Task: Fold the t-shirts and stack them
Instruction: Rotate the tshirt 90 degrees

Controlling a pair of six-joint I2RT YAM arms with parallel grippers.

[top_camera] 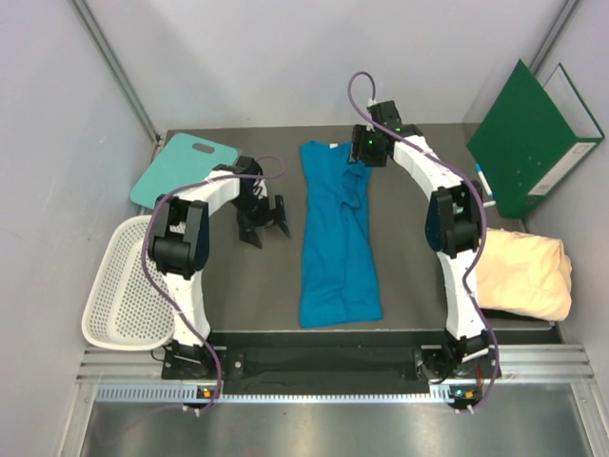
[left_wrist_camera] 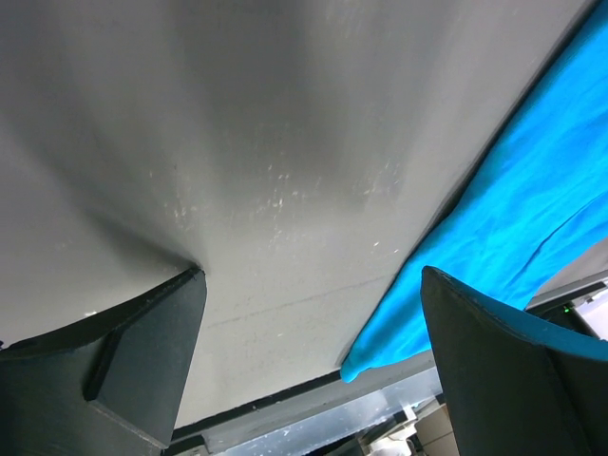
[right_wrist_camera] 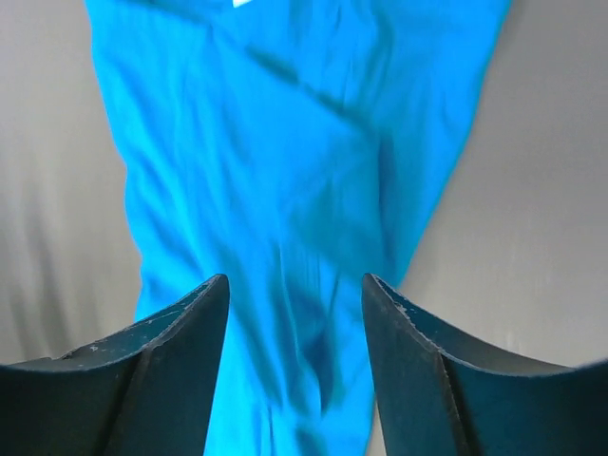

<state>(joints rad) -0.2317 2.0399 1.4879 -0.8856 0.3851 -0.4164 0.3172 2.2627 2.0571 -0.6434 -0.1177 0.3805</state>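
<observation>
**Blue shirt flat on table, both grippers open and holding nothing**

The grey table (top_camera: 409,276) carries everything noted here; positions are given from the blue t-shirt (top_camera: 335,238). That shirt lies flat in the middle as a long narrow strip running from the far side to the near edge, with some bunching toward its far end.

The cream t-shirt (top_camera: 523,276) sits well to the right of it, as a soft folded bundle at the table's right border. A green folder (top_camera: 528,138) leans at the wall, right of the blue t-shirt and beyond its far end. A white mesh basket (top_camera: 124,286) rests well to its left, on the table's left side. A teal board (top_camera: 181,167) lies left of its far end.

The left gripper (top_camera: 266,228) hangs just left of the shirt over bare table, fingers (left_wrist_camera: 142,351) spread wide, nothing between them. The right gripper (top_camera: 360,162) is over the shirt's far end, fingers (right_wrist_camera: 171,361) partly apart with blue cloth below; no cloth is pinched. Whether the tips touch the fabric I cannot tell.
</observation>
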